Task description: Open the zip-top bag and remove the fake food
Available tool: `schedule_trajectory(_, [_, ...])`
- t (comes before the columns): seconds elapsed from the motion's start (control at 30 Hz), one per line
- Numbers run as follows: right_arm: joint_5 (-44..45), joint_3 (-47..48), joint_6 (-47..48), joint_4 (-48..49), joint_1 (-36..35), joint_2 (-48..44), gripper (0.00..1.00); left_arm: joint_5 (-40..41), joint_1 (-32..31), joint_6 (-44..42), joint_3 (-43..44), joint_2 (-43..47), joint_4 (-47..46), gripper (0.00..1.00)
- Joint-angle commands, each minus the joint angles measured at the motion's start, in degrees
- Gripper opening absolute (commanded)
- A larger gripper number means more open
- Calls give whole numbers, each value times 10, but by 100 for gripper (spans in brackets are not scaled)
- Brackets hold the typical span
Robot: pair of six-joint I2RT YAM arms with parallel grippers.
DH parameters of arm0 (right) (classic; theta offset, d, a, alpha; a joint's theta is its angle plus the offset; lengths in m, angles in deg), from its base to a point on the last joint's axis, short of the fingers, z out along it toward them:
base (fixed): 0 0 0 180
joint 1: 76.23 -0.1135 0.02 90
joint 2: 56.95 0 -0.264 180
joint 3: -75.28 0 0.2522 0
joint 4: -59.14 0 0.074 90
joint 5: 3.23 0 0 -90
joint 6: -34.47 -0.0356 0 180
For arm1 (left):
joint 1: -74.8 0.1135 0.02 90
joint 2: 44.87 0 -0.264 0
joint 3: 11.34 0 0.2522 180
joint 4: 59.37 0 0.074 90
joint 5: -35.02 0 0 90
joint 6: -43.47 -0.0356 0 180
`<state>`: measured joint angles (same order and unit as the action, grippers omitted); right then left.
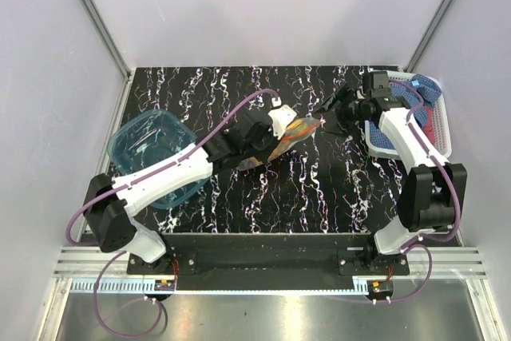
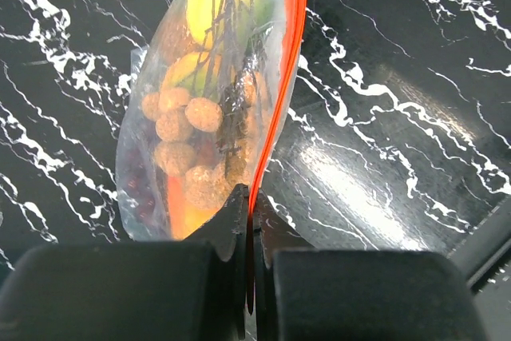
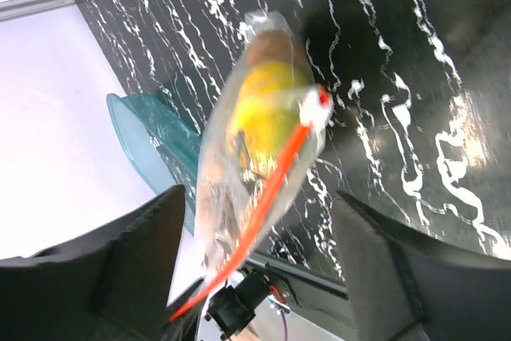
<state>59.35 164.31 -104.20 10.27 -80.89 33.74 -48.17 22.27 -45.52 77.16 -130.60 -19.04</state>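
A blue translucent tub [image 1: 136, 140] sits on the left side of the black, white-veined table [image 1: 319, 189]. A white slotted basket [image 1: 444, 135] stands at the far right corner, with a blue checked cloth [image 1: 421, 97] inside it. Pale walls [image 1: 263, 5] enclose the table on three sides

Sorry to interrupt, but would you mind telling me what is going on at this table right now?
The left end effector is shut on one end of the orange-red zip strip of the zip-top bag, holding the bag over the table. The right end effector is open at the bag's other end, not gripping it. The fake food is all inside, and the zip looks closed.
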Motion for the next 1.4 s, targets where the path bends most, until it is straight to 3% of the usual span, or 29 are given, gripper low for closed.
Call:
schedule_trajectory(0.0, [7, 32, -28, 31, -10, 34, 74, -29, 5, 18, -7, 40, -20, 0])
schedule_trajectory(0.17, [12, 47, -44, 32, -24, 52, 61, -33, 5, 25, -27, 57, -26, 0])
schedule_trajectory(0.3, [15, 41, -61, 33, -39, 55, 59, -36, 6, 28, -36, 67, -31, 0])
schedule_trajectory(0.47, [-10, 51, -77, 45, -53, 83, 47, -34, 6, 31, -46, 79, -35, 0])
schedule_trajectory(0.53, [-9, 55, -80, 44, -54, 81, 41, -32, 6, 32, -52, 84, -35, 0])
schedule_trajectory(0.63, [-11, 59, -90, 45, -56, 72, 22, -22, 6, 39, -65, 94, -35, 0])
schedule_trajectory(0.7, [-13, 61, -97, 44, -60, 65, 15, -9, 6, 49, -71, 105, -34, 0])
schedule_trajectory(0.73, [-14, 61, -100, 44, -61, 56, 8, -4, 6, 56, -75, 109, -35, 4])
schedule_trajectory(0.77, [-16, 61, -104, 44, -64, 51, 6, 5, 6, 59, -79, 117, -35, 24])
schedule_trajectory(0.83, [-11, 55, -125, 40, -75, 32, 3, 4, 6, 62, -79, 125, -34, 51])
schedule_trajectory(0.87, [-7, 52, -133, 39, -79, 26, 2, 1, 6, 62, -74, 130, -34, 73])
schedule_trajectory(0.9, [-2, 48, -148, 30, -82, 19, 2, -2, 6, 62, -70, 130, -35, 79])
schedule_trajectory(0.97, [14, 44, -163, 24, -97, -1, 2, -16, 5, 58, -49, 124, -35, 86])
schedule_trajectory(1.1, [32, 47, -201, 6, -123, -21, 2, -25, 2, 54, -5, 86, -40, 87])
schedule_trajectory(1.37, [80, 66, -257, -16, -167, -50, 2, 57, -13, 26, 73, -17, -37, 85])
